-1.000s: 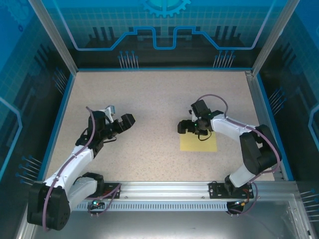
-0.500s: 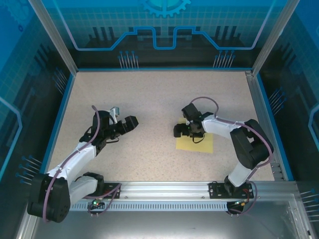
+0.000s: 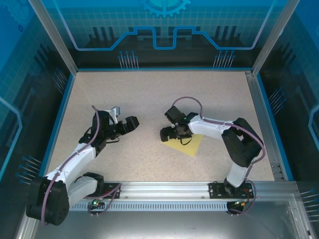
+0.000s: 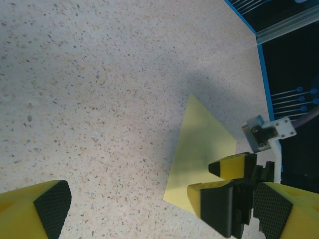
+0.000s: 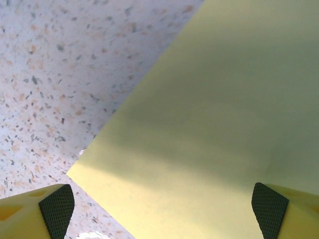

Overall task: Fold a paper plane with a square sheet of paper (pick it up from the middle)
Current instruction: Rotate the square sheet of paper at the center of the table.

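Observation:
The square sheet of paper (image 3: 193, 147) is pale yellow and lies flat on the speckled table, turned cornerwise, right of centre. My right gripper (image 3: 165, 134) is low over the sheet's left part with its jaws wide apart. In the right wrist view the sheet (image 5: 209, 114) spreads under the open gripper (image 5: 162, 214), a fingertip at each lower corner and nothing between them. My left gripper (image 3: 128, 124) stands open left of centre, apart from the paper. The left wrist view shows the sheet (image 4: 199, 139) beyond the open left gripper (image 4: 164, 219), with the right gripper's fingers (image 4: 232, 167) on it.
The speckled table (image 3: 149, 94) is bounded by a blue rim and dark walls. A metal rail (image 3: 164, 189) runs along the near edge where both arm bases sit. Bare table lies between the two grippers and toward the back.
My right gripper has moved left, and the sheet has slid left with it and turned from square-on to cornerwise. The left arm stretched slightly forward at first, then held still.

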Tool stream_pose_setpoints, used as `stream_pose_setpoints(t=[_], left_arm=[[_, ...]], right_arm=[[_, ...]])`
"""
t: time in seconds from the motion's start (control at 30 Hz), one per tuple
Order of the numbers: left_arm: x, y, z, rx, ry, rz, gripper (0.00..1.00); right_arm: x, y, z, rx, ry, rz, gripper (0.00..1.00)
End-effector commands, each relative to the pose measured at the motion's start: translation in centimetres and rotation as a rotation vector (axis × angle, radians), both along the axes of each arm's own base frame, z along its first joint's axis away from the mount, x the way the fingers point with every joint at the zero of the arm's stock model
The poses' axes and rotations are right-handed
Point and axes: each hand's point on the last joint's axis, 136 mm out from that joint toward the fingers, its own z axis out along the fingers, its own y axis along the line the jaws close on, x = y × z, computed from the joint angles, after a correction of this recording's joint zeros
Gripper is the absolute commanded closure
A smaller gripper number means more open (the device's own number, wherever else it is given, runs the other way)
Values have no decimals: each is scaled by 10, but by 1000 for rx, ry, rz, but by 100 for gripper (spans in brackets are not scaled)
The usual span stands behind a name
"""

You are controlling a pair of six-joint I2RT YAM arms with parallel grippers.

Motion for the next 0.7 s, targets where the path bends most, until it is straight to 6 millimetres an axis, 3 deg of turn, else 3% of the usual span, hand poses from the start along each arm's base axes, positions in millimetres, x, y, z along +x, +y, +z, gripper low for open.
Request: stream_pose_setpoints(t=[0.0, 0.27, 0.47, 0.67], left_arm=[[-4, -10, 7, 1, -18, -66, 1], [-4, -14, 8, 11, -18, -87, 2], [-9, -10, 8, 34, -44, -78, 2], [-10, -6, 2, 52, -36, -65, 2]], right_arm=[[5, -35, 10, -46, -16, -108, 4], [37, -31, -5, 99, 39, -127, 7], [59, -23, -10, 77, 61, -80, 7], [62, -3, -32, 85, 133, -10, 8]])
